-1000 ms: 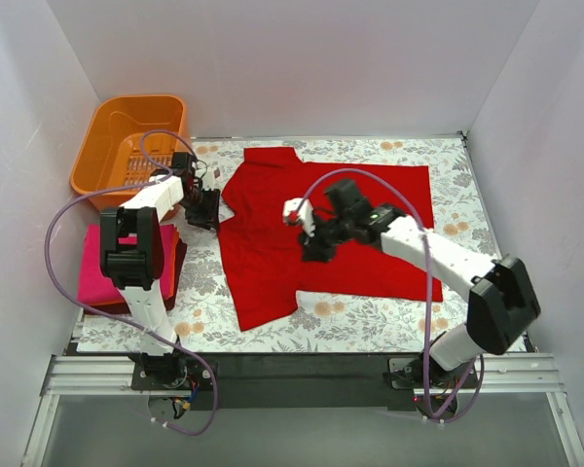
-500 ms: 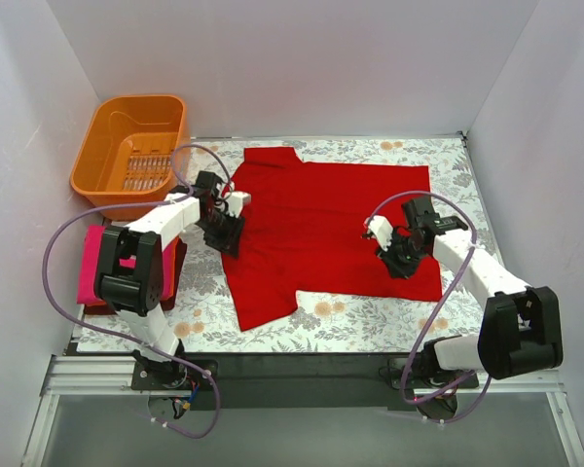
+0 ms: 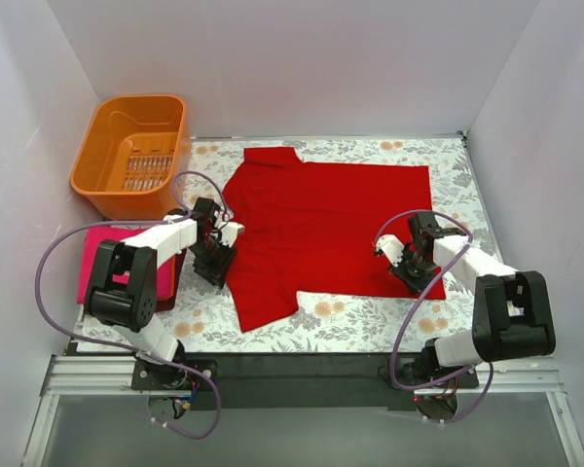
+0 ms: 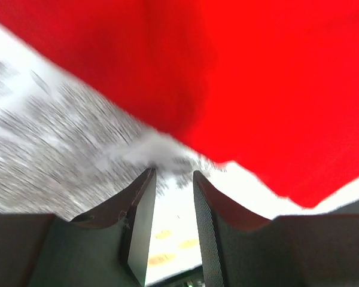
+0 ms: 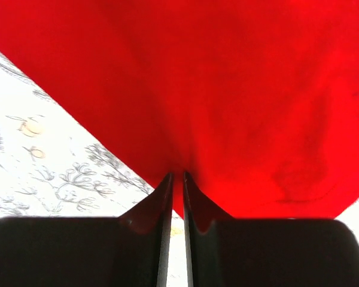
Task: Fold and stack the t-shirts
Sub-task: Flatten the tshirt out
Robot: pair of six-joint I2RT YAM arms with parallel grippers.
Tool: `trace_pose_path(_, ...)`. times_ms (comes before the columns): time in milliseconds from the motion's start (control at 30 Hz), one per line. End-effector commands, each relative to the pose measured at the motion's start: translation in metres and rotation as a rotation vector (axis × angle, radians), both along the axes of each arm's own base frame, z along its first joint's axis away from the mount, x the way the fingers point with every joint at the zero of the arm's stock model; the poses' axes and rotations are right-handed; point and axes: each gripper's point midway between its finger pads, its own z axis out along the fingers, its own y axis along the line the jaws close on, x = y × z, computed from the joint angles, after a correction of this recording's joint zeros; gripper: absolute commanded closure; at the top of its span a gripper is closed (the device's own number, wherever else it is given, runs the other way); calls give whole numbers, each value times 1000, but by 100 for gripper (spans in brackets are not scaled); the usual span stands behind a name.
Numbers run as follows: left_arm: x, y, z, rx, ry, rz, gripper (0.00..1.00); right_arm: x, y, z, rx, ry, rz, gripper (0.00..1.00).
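Right gripper [image 5: 176, 176]: fingers almost together, pinching the red t-shirt [image 3: 321, 224] at its lower-right hem. Left gripper [image 4: 173, 173]: narrow gap with nothing in it, the shirt's left edge just ahead. Shirt lies flat at frame centre on the floral cloth [image 3: 370, 316].

Judgement: light, limp, creases readily; take it by hem or corners, both sides together.

Versus a second earlier: right gripper is off mid-shirt, now at the hem; left is lower, farther from the basket [image 3: 97, 146].
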Motion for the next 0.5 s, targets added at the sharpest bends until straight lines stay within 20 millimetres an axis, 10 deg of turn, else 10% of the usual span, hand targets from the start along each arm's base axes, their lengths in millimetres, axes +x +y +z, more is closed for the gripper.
trace_pose_path(0, -30, 7, 4, 29, 45, -10, 70, -9, -28, -12, -118, 7, 21, 83)
trace_pose_path(133, -37, 0, 15, -14, 47, 12, 73, -8, -34, -4, -142, -39, 74, 83)
trace_pose_path(267, 13, -26, 59, -129, -129, 18, 71, 5, -25, 9, -100, -73, 68, 82)
trace_pose_path(467, 52, -38, 54, -142, -150, 11, 71, 15, -12, 31, -25, -110, 67, 80)
